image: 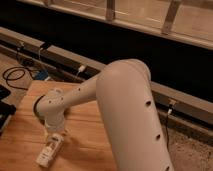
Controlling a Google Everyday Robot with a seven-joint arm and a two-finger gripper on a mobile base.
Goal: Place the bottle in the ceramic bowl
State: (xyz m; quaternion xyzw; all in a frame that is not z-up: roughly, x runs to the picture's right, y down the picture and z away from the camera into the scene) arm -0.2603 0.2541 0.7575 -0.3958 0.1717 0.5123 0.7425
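**Gripper at the upper end of the bottle on the wooden table**

The bottle (49,151) lies on its side on the wooden table (20,135), near the table's front edge at the lower left of the camera view. It is small and whitish, with a pale label that carries faint, unreadable print. Its long axis is slightly slanted, the upper end pointing up and to the right, toward the gripper (54,134).

The gripper hangs straight down from the white wrist and meets the bottle at that upper end. It is partly open, but whether it is clasping the bottle cannot be told, because the wrist housing hides the contact.

The thick white arm (125,110) sweeps from the lower right across the table to the wrist. Beyond the table's far left corner a dark cable (12,77) lies coiled on the floor.
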